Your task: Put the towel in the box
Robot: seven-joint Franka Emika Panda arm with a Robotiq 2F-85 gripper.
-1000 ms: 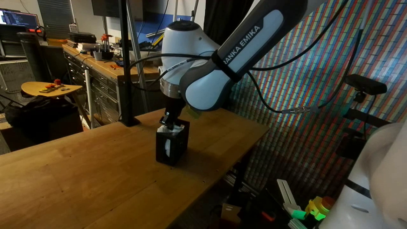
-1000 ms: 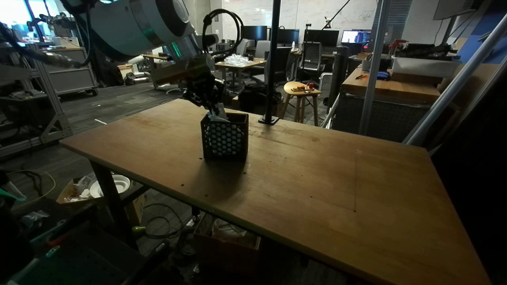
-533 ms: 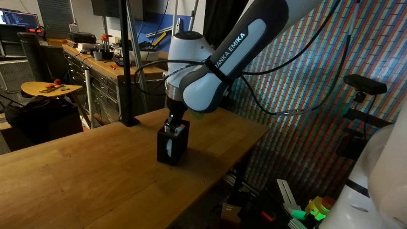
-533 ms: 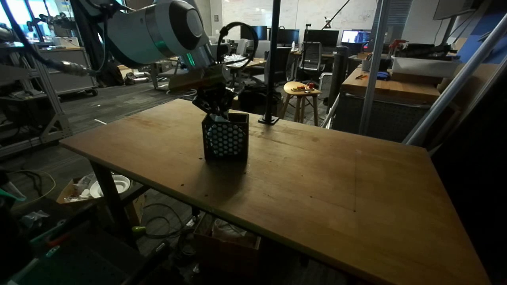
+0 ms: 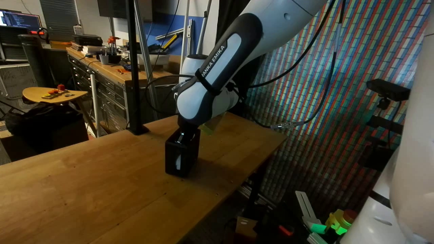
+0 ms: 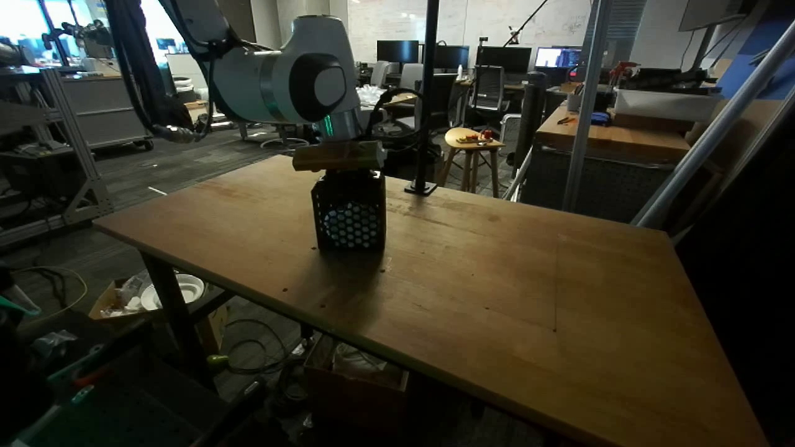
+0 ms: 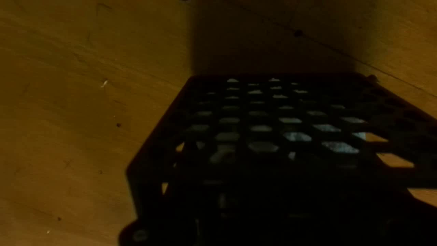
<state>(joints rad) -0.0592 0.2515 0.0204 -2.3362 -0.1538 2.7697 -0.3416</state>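
- While one wooden worktop (image 6: 528,279) spreads across the lower frame in both exterior views, one black box (image 5: 184,154) stands upright on it, near the frame's middle.
- One pale towel (image 5: 178,162) sits inside the box, showing through holes in its walls.
- The jaws, reaching down into the box, stand narrow; whether they pinch the towel, I cannot tell.
- One arm (image 5: 234,47) slants from the upper right of an exterior view; its lettering (image 5: 213,61) reads "ANKA EMIKA", the start cut off at one black strap (image 5: 206,83).
- One dark post (image 6: 427,93) rises top centre, one stool (image 6: 463,145) to its right, in an exterior view.
- Beyond, four monitors (image 6: 504,59) line up; marks on the whiteboard (image 6: 478,22) are too faint to read.
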